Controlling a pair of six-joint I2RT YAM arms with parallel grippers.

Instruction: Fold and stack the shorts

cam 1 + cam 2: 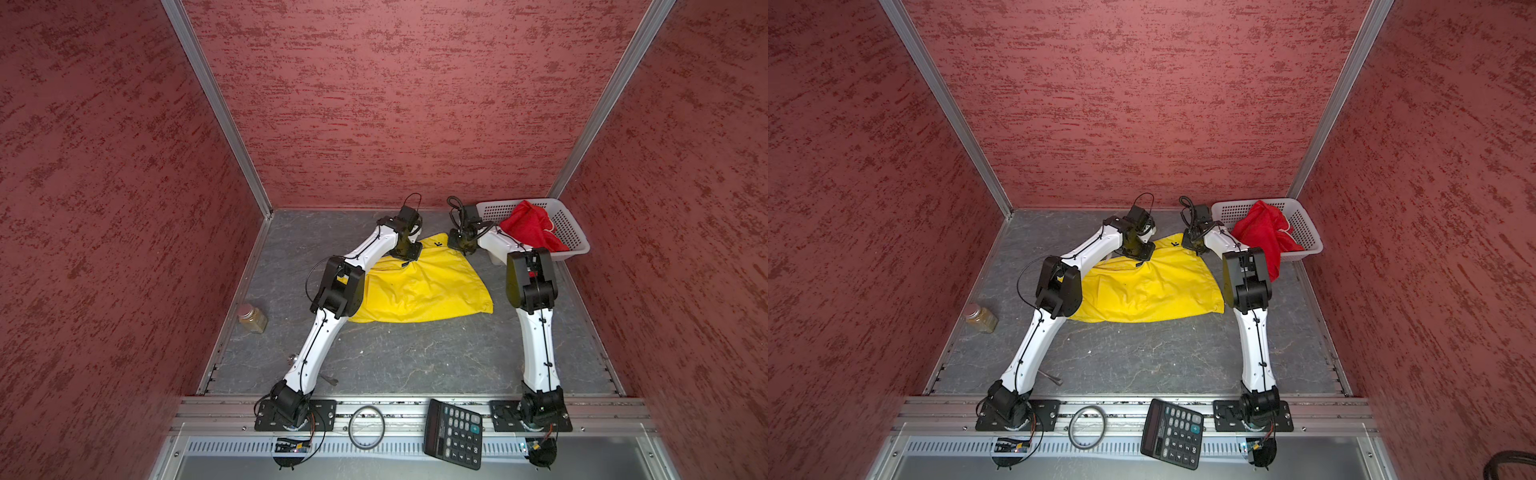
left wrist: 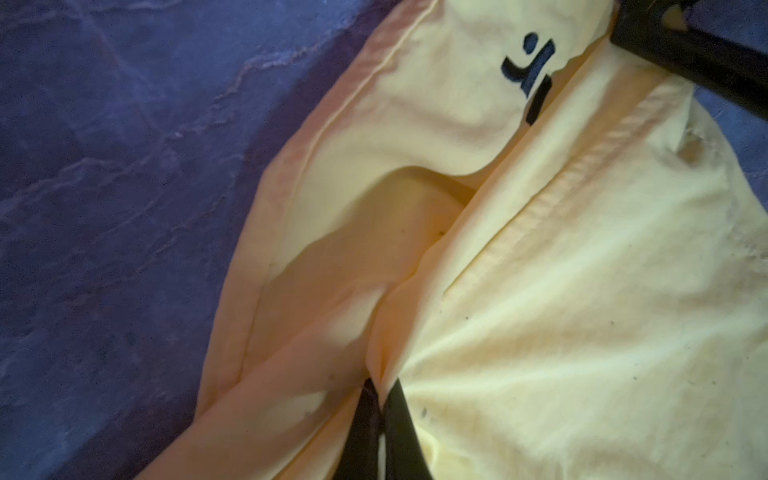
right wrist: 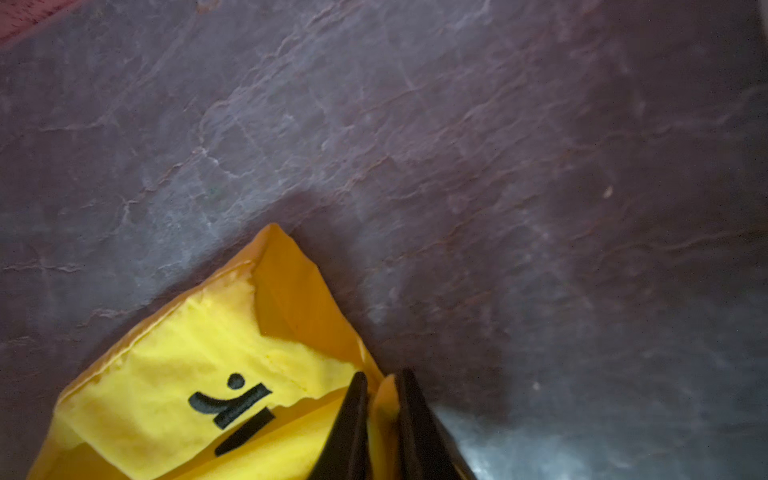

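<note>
We see white perforated plastic basket (image 1: 573, 232), 2 o'clock, holding crumpled bright red fabric shorts (image 1: 528, 228). Wrinkled bright yellow fabric shorts (image 1: 424, 286) lie centre; left gripper (image 2: 380, 395), right gripper (image 3: 384, 386) clamp their 12 o'clock edge.

Top views getting even overhead light; left wrist view washing out yellow shorts (image 2: 582, 311); table (image 3: 519, 453) perhaps catching glare.

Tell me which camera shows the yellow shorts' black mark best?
The right wrist view: the black mark on the yellow shorts is big and sharp. The left wrist view shows it paler, against a fold. Both top views show a tiny speck.
</note>
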